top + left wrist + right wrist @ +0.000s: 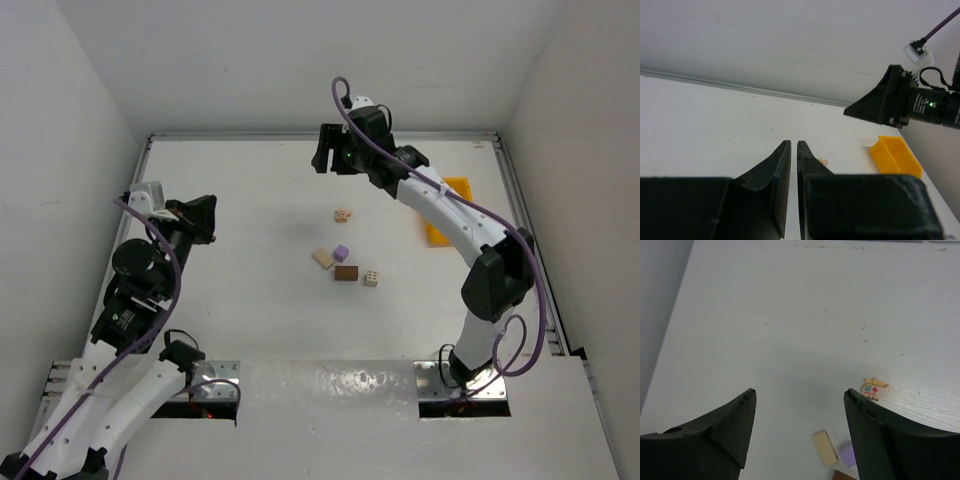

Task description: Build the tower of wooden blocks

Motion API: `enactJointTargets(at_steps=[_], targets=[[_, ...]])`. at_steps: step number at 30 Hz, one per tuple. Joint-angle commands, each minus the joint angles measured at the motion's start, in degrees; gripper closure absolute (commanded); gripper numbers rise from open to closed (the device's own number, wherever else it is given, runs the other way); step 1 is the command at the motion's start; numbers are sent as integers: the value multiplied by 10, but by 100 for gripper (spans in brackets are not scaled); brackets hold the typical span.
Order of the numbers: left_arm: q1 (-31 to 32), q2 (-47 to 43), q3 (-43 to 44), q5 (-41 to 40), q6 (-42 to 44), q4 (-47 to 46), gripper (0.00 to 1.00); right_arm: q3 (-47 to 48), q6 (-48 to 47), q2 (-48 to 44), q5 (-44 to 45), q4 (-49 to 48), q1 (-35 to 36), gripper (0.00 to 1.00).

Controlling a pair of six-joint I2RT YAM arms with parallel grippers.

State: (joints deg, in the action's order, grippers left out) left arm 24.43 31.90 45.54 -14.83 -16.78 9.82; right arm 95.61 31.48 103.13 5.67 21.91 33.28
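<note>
Jaws both empty, left nearly together, right wide apart; brown block (844, 476) cropped.

Bright, even overhead light, faint soft shadows on white tabletop (250, 300), left end effector (794, 143) dark, slightly soft up close.

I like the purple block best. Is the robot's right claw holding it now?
No, the right gripper is open and empty; the purple block lies on the table beside a tan block.
</note>
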Motion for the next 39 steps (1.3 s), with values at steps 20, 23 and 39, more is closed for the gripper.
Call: enactJointTargets(at_steps=[20,23,39], targets=[[-21,-18,3,43,-1,-18,91,-518,-144,-357,52,-100,-16,100],[-24,-16,2,42,-2,-18,91,-531,-137,-327,51,-93,-16,100],[-30,-11,3,45,1,-15,90,-554,-42,-244,9,-129,2,44]])
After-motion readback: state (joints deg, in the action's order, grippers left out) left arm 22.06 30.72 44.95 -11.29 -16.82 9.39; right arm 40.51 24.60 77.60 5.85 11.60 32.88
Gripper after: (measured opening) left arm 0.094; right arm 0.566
